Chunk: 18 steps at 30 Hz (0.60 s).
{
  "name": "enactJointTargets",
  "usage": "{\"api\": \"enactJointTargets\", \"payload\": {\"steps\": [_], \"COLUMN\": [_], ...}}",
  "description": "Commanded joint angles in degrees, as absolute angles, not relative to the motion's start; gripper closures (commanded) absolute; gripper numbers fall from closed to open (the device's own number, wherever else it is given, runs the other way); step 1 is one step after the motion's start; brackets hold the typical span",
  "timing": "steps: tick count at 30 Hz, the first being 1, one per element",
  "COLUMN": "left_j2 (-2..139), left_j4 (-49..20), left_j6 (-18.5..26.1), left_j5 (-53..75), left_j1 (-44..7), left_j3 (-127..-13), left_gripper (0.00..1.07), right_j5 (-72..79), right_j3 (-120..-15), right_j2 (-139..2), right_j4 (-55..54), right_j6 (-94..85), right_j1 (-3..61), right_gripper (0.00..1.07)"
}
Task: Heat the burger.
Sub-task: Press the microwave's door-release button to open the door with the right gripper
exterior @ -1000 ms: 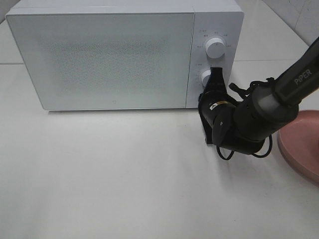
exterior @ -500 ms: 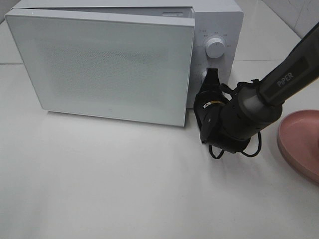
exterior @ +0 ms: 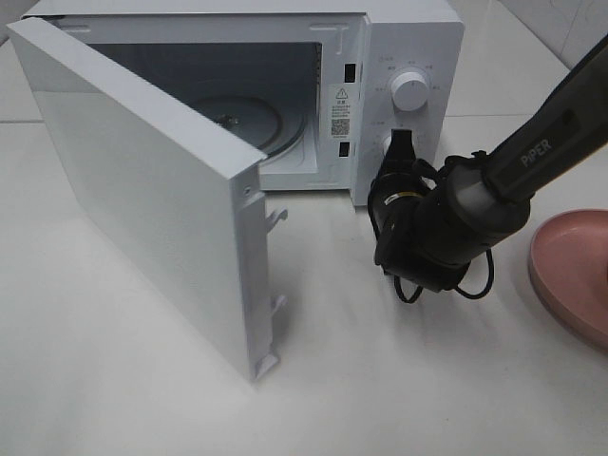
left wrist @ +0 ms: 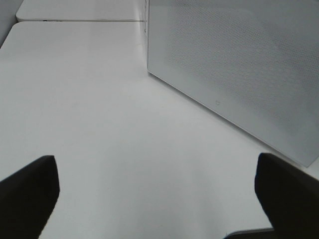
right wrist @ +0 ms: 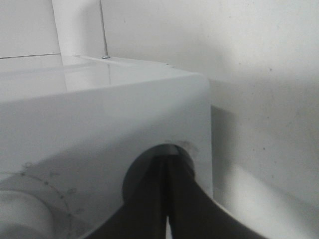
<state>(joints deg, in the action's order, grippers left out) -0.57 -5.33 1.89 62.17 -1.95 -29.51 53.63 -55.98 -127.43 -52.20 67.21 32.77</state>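
Microwave (exterior: 418,38) sits at the table's (exterior: 142,399) far edge, approx. centre-left; its door (exterior: 142,190) is about half open, hinged at the far-left corner, free edge angled out toward the table's front, w/ two latch hooks (exterior: 275,217) sticking off that edge; cavity mouth is exposed btwn the door's free edge and the control panel, glass turntable (exterior: 242,119) visible inside, nothing on it; R gripper (exterior: 402,139) has fingers pressed together, holding nothing, tip against the lower round control (exterior: 389,144) on the panel, just below the upper knob (exterior: 409,90); wrist view shows the same, R gripper (right wrist: 167,169) closed to a point and nosing into the round recess near the panel's outer corner; R arm comes in from the table's right side, crossing low in front of the panel; pink plate (exterior: 570,275) lies at the table's right edge, partly cut off, near the arm but apart from it; bare table runs from the door's free edge across to the R arm, and along the whole front edge; L gripper (left wrist: 155,162) is spread wide, nothing btwn the fingers (left wrist: 27,194), hovering over bare table w/ the door's outer face (left wrist: 234,64) ahead, well apart; burger shows in none of the views, so can't place it.
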Motion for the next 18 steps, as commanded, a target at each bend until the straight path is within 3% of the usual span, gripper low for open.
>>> {"api": "enactJointTargets", "payload": {"steps": [1, 18], "left_j2": [-1.3, -1.3], "left_j4": [-5.6, -5.6], "left_j6": [1.5, 1.5], "left_j5": [61.3, 61.3], "left_j1": [-2.4, -2.4], "left_j3": [-29.6, -29.6], "left_gripper": [0.07, 0.07], "right_j5": [64.2, 56.3], "right_j3": [-60.4, -57.2], "right_j2": [-126.6, -124.0], "right_j4": [-45.5, -44.9], "right_j6": [66.9, 66.8], "right_j1": [30.7, 30.8], "right_gripper": [1.07, 1.07]}}
